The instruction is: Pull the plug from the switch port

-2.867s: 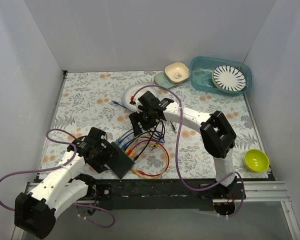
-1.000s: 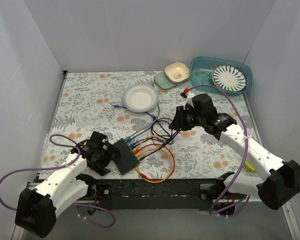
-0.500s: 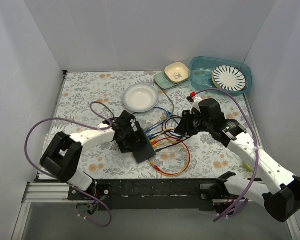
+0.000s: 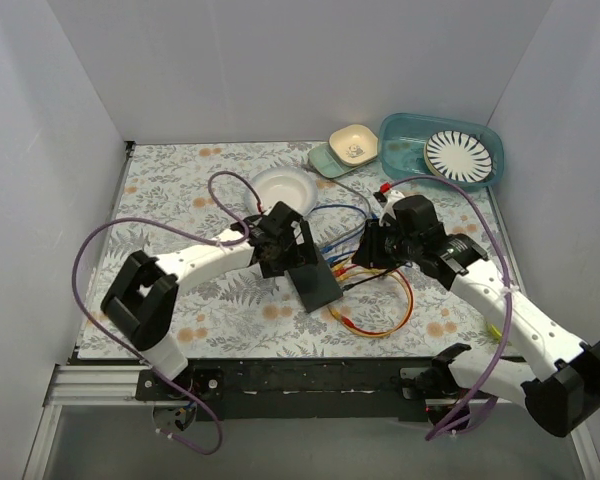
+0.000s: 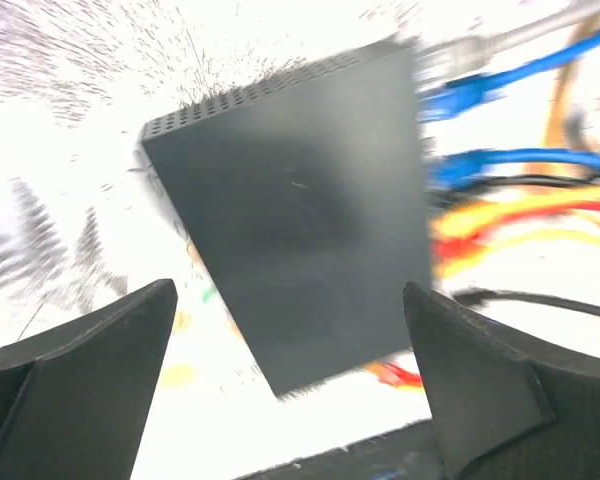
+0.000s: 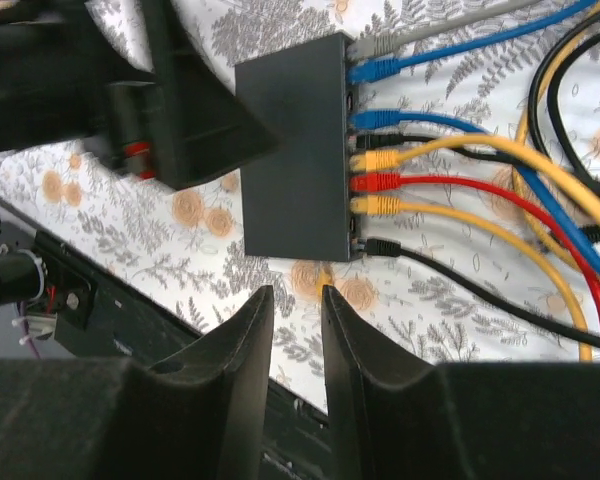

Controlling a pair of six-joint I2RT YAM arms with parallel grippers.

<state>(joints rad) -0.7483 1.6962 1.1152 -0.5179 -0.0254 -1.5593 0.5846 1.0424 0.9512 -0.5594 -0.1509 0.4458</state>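
Note:
The switch [image 4: 316, 284] is a flat black box lying mid-table, with a row of plugged cables along its right edge. In the right wrist view the switch [image 6: 295, 150] carries grey, blue, yellow, red [image 6: 376, 182] and black [image 6: 382, 247] plugs. My left gripper [image 4: 286, 246] hangs over the switch's far-left end. It is wide open [image 5: 290, 290], and the blurred switch [image 5: 300, 230] shows between its fingers. My right gripper [image 4: 368, 248] hovers over the cables to the right of the switch. Its jaws [image 6: 296, 292] stand a narrow gap apart, with nothing between them.
A white bowl [image 4: 280, 186] sits behind the left gripper. A teal bin [image 4: 405, 160] holding a striped plate [image 4: 458, 155], a beige bowl [image 4: 353, 145] and a pale green dish [image 4: 325, 160] stand at the back right. Cable loops [image 4: 380, 310] lie right of the switch. A black rail [image 4: 310, 378] runs along the front.
The switch and my left gripper have moved from the near left to the table's middle, and the cables trailed along. My right gripper swung right, then held over the cables.

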